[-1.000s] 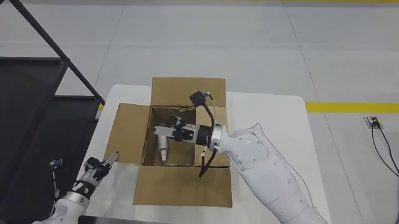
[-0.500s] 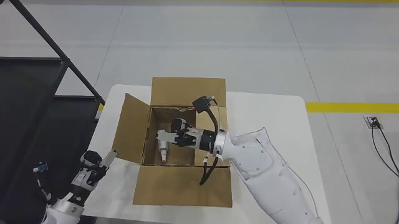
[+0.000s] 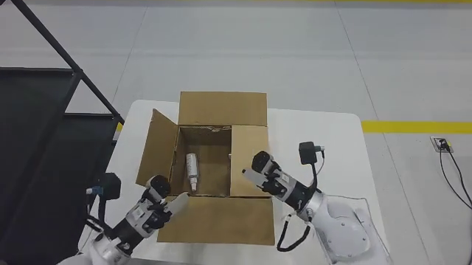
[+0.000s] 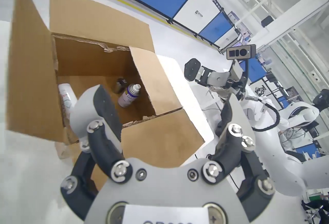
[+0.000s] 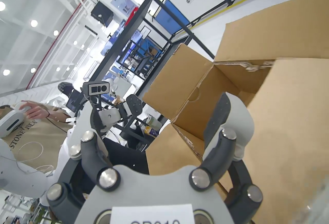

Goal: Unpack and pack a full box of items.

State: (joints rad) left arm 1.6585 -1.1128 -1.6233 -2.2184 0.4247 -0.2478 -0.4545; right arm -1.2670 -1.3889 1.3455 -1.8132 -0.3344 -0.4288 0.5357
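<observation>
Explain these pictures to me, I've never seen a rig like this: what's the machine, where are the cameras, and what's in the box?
This is a robot with two arms, each ending in a two-fingered gripper. One picture looks down from a camera above the arms. The other two come from cameras on the wrists, so each shows its own gripper up close. On the white table stands an open cardboard box. Inside are a white bottle, a spray can and a small dark container. The left gripper is by the box's near left corner, the right gripper by its right side. Both are open and hold nothing.
</observation>
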